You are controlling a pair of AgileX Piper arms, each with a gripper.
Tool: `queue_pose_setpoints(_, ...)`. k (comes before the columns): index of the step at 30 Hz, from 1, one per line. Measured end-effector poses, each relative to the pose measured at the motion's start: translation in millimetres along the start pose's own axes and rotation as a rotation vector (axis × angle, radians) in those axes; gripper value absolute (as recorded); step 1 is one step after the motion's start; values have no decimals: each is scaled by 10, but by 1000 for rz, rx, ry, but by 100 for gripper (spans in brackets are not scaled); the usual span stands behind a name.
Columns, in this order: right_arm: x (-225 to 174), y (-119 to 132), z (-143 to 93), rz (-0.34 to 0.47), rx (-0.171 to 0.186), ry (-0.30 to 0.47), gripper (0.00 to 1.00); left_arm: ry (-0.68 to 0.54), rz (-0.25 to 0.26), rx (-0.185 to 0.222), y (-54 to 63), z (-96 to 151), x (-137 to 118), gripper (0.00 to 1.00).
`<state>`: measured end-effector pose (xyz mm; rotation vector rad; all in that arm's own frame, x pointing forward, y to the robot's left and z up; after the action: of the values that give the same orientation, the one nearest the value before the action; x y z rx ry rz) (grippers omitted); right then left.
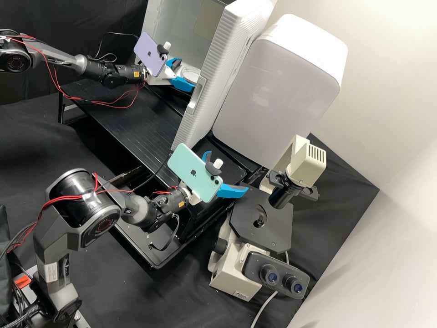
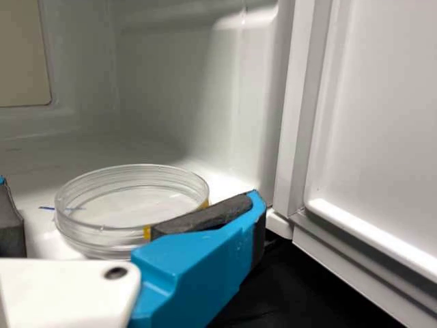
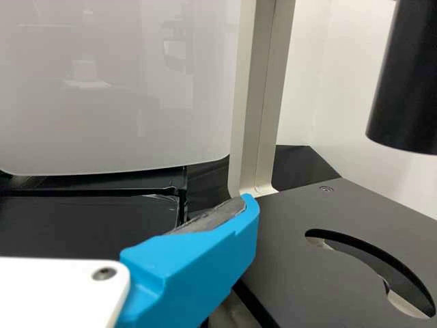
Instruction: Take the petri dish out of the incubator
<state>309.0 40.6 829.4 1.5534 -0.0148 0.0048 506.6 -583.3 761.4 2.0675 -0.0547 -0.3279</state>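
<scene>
The incubator [image 1: 182, 27] stands on the worktop with its door [image 1: 218, 77] swung open. The left gripper [image 1: 178, 73] is inside the chamber, while the right gripper [image 1: 231, 189] hangs outside, below the door, with fingers apart and empty, so the left arm is far nearer. The left fingers [image 2: 205, 246] are open and straddle the petri dish [image 2: 130, 198], which lies flat on the incubator floor just inside the door opening. It is round, with no long axis, and faces upward.

petri dish [image 2: 130, 205]: clear glossy plastic | incubator [image 2: 225, 102]: smooth white plastic | microscope stage [image 3: 287, 287]: matt black
</scene>
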Motion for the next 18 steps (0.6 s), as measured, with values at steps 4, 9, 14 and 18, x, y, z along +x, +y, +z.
queue_pose_setpoints(4, 0, 0, 0, 0, 0, 0, 100, 1, -2, 0, -11, -3, 3, 100)
queue_pose_setpoints(9, 0, 0, 0, 0, 0, 0, 100, 1, -2, 7, -11, -3, 3, 100)
queue_pose_setpoints(14, 0, 0, 0, 0, 0, 0, 100, 1, 1, 8, -2, -1, 5, 100)
queue_pose_setpoints(18, 0, 0, 0, 0, 0, 0, 100, 0, 5, 29, 25, 5, 15, 100)
